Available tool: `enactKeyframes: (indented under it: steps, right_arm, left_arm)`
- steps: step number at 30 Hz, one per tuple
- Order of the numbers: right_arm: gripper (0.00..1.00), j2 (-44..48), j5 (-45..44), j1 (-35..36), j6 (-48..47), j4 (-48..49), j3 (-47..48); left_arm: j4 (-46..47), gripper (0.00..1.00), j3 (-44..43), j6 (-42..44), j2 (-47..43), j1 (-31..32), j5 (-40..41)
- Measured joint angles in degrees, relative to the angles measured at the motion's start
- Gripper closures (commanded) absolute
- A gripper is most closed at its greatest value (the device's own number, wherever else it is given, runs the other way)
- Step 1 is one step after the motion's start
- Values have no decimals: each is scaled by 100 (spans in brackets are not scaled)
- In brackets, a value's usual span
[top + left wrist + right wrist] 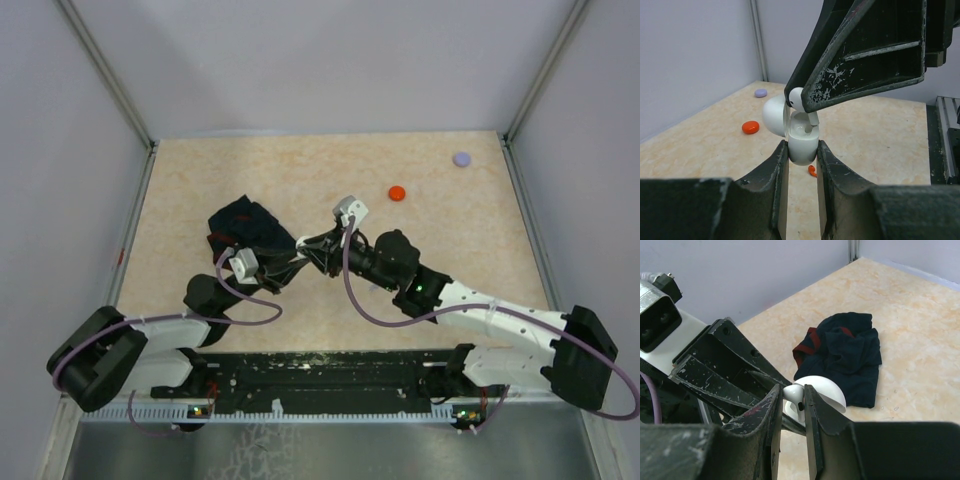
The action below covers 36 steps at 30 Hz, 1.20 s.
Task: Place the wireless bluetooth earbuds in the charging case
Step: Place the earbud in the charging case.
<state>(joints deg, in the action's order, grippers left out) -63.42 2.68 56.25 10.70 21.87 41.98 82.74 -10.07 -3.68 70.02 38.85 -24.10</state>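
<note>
My left gripper is shut on the body of a white charging case, held above the table with its lid open. My right gripper is shut on a white earbud and holds it right over the case, the stem reaching down into the opening. In the left wrist view the earbud shows under the right gripper's finger. The two grippers meet near the table's middle. A small red earbud lies on the table below the case. The other earbuds are out of view.
A dark crumpled cloth lies just left of the grippers, also in the right wrist view. A red round disc and a lavender round disc lie at the far right. Walls enclose the table.
</note>
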Motion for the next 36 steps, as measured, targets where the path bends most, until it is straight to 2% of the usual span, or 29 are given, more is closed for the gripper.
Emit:
enactKeyframes:
  steps: [36]
  right_arm:
    - [77,-120,-330,157,-63,686,-225]
  left_arm:
    - [44,100,0,-546,-85,-7,-35]
